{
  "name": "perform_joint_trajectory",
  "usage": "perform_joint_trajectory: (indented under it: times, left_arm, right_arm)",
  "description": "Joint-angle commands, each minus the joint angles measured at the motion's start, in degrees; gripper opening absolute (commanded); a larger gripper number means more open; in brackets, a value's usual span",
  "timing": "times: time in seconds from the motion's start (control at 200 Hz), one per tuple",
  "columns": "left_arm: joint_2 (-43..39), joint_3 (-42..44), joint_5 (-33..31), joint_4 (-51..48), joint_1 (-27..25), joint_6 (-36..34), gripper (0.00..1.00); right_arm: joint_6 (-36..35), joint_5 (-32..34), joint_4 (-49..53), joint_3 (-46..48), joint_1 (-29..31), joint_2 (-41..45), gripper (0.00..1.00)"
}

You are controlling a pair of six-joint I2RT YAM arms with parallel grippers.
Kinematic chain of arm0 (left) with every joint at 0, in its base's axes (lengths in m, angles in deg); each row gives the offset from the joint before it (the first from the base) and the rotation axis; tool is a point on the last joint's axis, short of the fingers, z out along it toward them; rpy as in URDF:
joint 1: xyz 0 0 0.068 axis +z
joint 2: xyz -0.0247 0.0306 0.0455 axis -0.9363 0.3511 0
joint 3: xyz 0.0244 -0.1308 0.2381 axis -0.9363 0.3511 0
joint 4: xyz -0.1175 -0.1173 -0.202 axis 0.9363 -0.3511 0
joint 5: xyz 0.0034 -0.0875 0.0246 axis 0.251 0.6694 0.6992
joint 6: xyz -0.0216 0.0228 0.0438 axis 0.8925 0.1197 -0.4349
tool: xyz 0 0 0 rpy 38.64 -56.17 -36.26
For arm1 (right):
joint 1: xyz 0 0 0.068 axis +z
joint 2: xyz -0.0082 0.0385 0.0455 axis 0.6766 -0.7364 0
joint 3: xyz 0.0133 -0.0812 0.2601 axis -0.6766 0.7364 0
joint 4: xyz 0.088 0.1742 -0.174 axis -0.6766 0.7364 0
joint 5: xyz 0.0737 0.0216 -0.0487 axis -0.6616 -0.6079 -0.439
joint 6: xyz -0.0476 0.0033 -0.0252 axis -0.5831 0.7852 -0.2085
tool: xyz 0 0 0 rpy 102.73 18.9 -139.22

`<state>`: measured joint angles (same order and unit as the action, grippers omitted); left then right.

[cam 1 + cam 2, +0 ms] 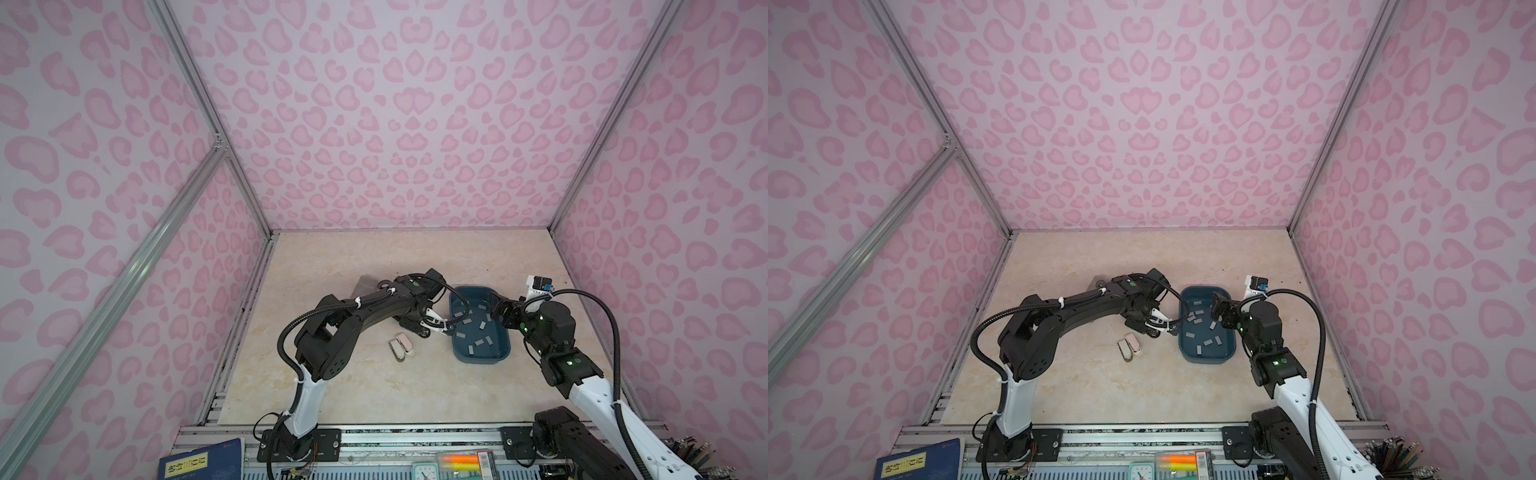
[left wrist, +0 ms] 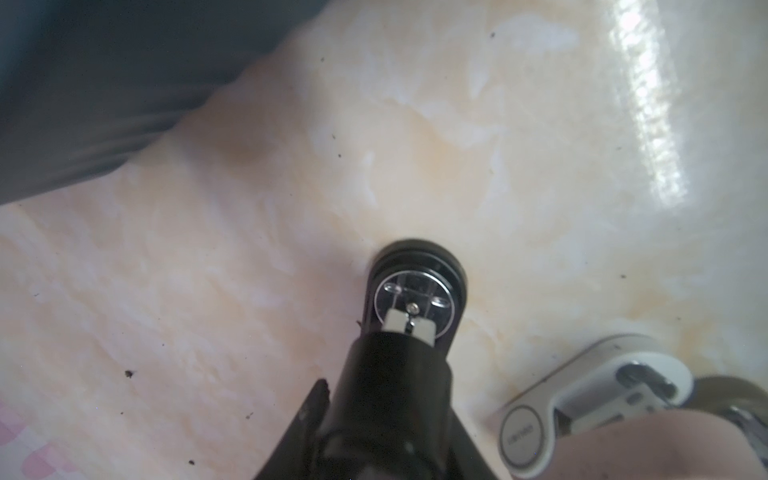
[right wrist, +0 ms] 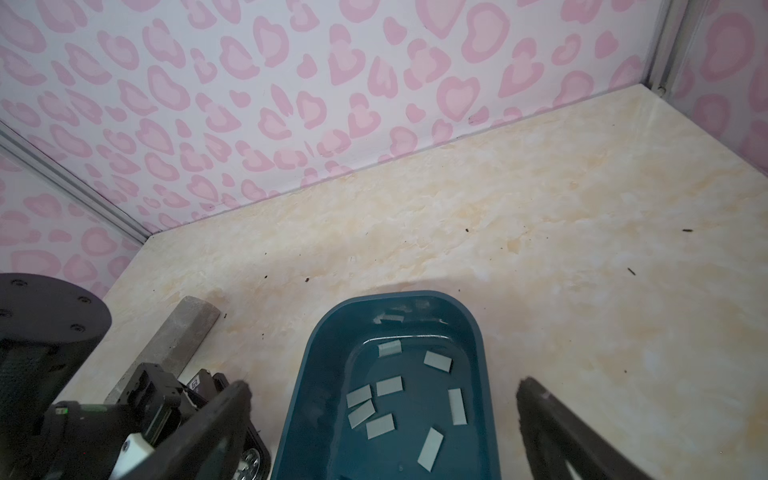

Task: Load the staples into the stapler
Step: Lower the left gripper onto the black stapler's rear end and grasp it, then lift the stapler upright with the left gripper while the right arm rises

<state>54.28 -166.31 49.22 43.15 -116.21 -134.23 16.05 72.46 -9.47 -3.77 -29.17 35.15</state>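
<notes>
Roughly midway between the front and back edges of the glossy, cream-marbled bench (image 1: pixel 332 270), right of centre, sits a dark teal plastic tray (image 3: pixel 395 297), a rounded oblong with smooth upright walls. The staples (image 3: pixel 388 386) lie loose on its floor: small flat grey metallic strips, scattered at all angles, a few overlapping. The right gripper (image 3: pixel 384 384) hangs above the tray with its jaws spread wide, holding nothing.

Just off the tray's left wall, the left gripper (image 2: pixel 386 386) has its jaws drawn in against the sides of the black stapler (image 2: pixel 395 365). The stapler's rounded end carries a clear round plate with a screw at its middle. Whether that end touches the bench I cannot tell.

Near it, toward the front edge, lies a small pink-and-white hinged gadget (image 1: pixel 404 343), opened in a V. A rough grey speckled block (image 3: pixel 183 332), long with a rounded end, lies toward the back edge.
</notes>
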Motion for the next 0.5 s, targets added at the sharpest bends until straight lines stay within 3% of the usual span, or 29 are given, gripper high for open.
perform_joint_trajectory:
  times: [0.0, 0.16, 0.42, 0.495]
  left_arm:
    - [0.6, -1.1, -0.4, -1.0, 0.2, 0.5, 0.27]
    - [0.1, -3.5, -3.0, 1.4, 1.0, 3.2, 0.04]
    - [-8.8, -3.8, -11.3, 11.7, 1.9, 13.0, 0.04]
    - [-13.3, -2.4, -16.4, 17.1, 1.9, 17.8, 0.04]
  right_arm:
    - [0.3, -0.1, -1.6, 0.4, 0.0, -0.1, 1.0]
    - [0.7, 1.0, -1.4, 0.4, 0.0, 0.1, 1.0]
    - [5.8, 8.8, 0.9, 1.0, 0.0, 2.5, 1.0]
    - [8.6, 7.6, 0.1, 1.9, -0.8, 3.6, 1.0]
